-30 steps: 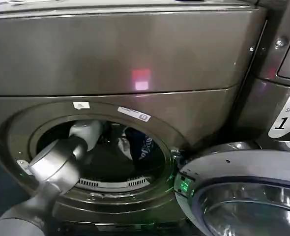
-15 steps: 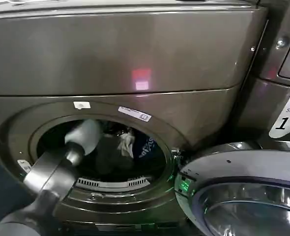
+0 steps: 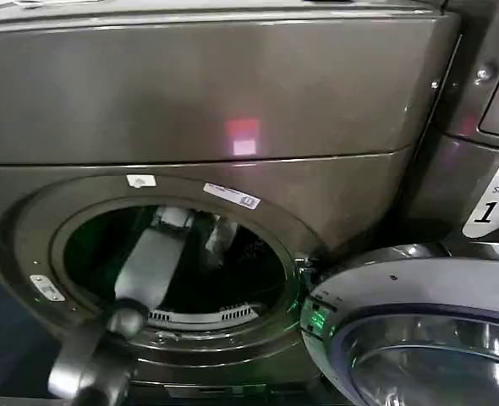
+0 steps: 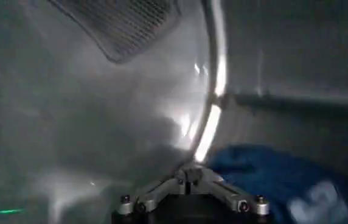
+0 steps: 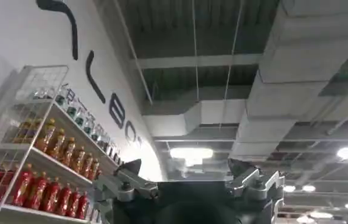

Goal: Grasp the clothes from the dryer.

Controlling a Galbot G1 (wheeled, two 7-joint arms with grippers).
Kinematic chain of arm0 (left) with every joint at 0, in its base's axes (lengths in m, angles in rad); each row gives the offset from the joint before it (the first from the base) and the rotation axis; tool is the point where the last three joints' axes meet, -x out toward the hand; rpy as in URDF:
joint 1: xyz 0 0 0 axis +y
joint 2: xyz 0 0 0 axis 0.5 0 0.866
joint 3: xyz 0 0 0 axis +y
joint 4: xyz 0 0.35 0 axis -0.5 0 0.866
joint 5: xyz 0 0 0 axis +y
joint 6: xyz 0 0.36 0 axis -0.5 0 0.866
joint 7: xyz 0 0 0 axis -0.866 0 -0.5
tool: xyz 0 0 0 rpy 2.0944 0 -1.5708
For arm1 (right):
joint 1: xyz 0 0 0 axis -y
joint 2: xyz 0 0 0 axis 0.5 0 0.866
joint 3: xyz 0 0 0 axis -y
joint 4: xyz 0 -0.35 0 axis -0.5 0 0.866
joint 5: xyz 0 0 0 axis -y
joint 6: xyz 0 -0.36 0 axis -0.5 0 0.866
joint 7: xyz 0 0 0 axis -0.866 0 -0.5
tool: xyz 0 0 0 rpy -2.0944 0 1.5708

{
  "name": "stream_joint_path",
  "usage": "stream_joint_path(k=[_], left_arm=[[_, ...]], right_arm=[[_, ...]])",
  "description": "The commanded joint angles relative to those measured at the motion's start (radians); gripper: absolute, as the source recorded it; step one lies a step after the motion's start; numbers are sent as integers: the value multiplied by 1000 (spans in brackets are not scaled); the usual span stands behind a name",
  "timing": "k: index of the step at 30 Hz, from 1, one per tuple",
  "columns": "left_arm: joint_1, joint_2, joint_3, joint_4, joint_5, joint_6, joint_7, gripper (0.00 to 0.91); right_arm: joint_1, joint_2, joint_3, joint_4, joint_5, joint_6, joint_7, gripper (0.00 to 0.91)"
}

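Clothes (image 4: 283, 176): blue bundle low inside dryer drum (image 3: 182, 254), door (image 3: 419, 330) swung open. Left gripper (image 4: 189, 182) deep in drum beside the fabric; jaws shut. Best: drop straight onto fabric, avoid drum wall. Right gripper (image 5: 189, 182) parked, pointing ceilingward, spread open.

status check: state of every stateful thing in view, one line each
dryer door: swung open, at the lower right of the head view
dryer drum: open, left arm reaching inside
blue cloth: loose inside the drum, ahead of the left claw, not gripped
left claw: inside the drum, beside the blue cloth
right claw: open, holding nothing, pointed up at the ceiling
green light: lit, at the door hinge side
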Motion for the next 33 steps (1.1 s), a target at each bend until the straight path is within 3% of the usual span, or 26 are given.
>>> stream_joint_path(k=[1, 5, 10, 20, 33], left_arm=[[217, -84, -124, -288, 14, -112, -292, 11], [295, -118, -135, -336, 65, -222, -380, 0], [333, -137, -136, -370, 106, -260, -430, 0], [356, -121, -122, -416, 92, -295, -421, 0], [359, -118, -126, -419, 99, -269, -417, 11]], right_arm=[[0, 1, 2, 4, 3, 14, -4, 907], [-2, 0, 10, -2, 6, 25, -2, 907], [-2, 3, 18, -1, 7, 21, -9, 907], [-8, 2, 19, -4, 29, 38, -4, 907], [-10, 1, 32, 5, 29, 26, -16, 907]])
